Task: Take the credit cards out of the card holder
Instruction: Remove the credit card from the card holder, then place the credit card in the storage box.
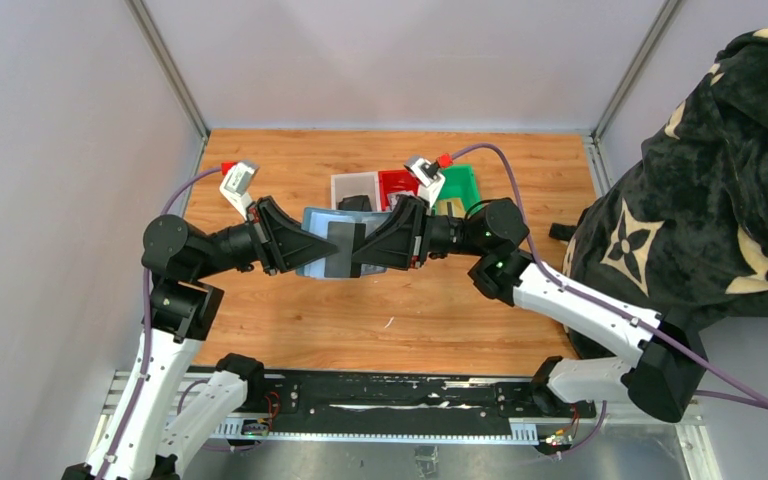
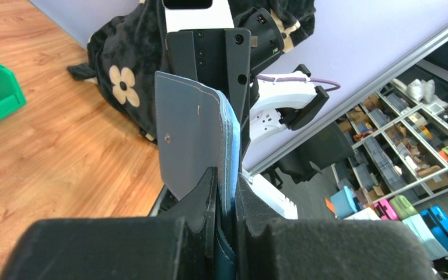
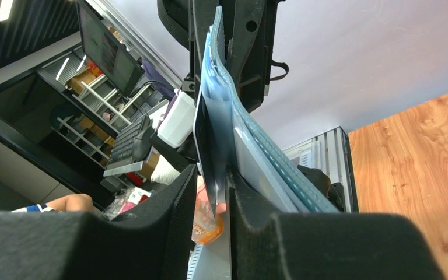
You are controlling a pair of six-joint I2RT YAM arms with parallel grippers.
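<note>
The teal-blue card holder (image 1: pixel 318 222) hangs open in the air between my two grippers, above the wooden table. My left gripper (image 1: pixel 303 248) is shut on its left edge; in the left wrist view the holder (image 2: pixel 189 134) rises out of that gripper (image 2: pixel 226 192). My right gripper (image 1: pixel 367 245) is at the holder's right side. In the right wrist view its jaws (image 3: pixel 212 175) stand narrowly apart around the corner of a dark-looking credit card (image 3: pixel 213 140) that sticks out of the holder (image 3: pixel 268 151). A pale card (image 3: pixel 255 169) sits in a slot beside it.
Three small bins stand behind the holder: grey-white (image 1: pixel 348 183), red (image 1: pixel 397 183) and green (image 1: pixel 458 185). A black cloth with pale flower prints (image 1: pixel 720 200) lies bulky at the table's right edge. White walls close in the table on three sides.
</note>
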